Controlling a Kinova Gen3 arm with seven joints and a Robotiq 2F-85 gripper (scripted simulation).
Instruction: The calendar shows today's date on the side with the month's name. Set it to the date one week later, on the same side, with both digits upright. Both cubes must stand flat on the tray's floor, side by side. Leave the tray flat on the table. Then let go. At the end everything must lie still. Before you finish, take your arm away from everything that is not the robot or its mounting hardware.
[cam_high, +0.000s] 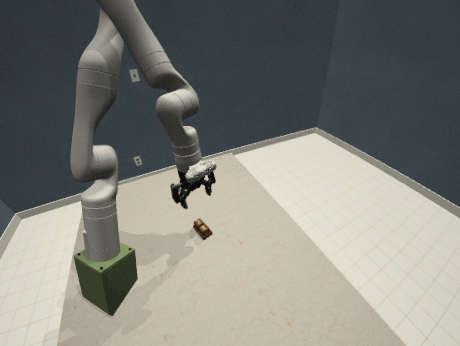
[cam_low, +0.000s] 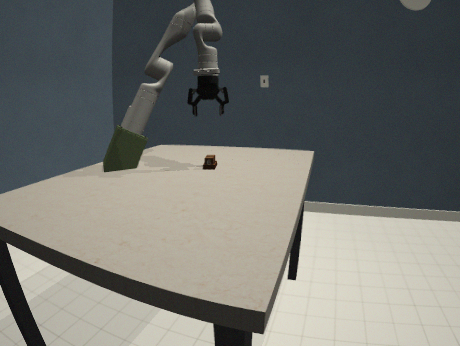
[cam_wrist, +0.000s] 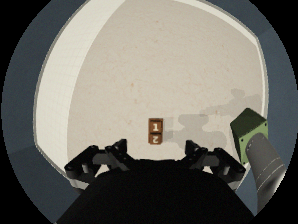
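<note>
Green pedestal (cam_high: 106, 285) at left, then the end effector (cam_high: 193, 193) high above the worktop (cam_low: 165, 220), jaws spread wide and empty, with the calendar (cam_high: 202, 228) resting below it, well apart. Judged to be pausing over the tray after rising away from it. Only from the wrist: white digits on the cubes (cam_wrist: 154, 131), a 1 above, the other unclear; elsewhere just a brown block.

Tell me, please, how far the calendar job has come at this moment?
Done: cannot confirm; the digits are too small to read surely. The calendar sits flat on the table, both cubes inside the tray. In hand: nothing; the end effector hangs open, high above it. Left: check the date, turn cubes if needed.
</note>
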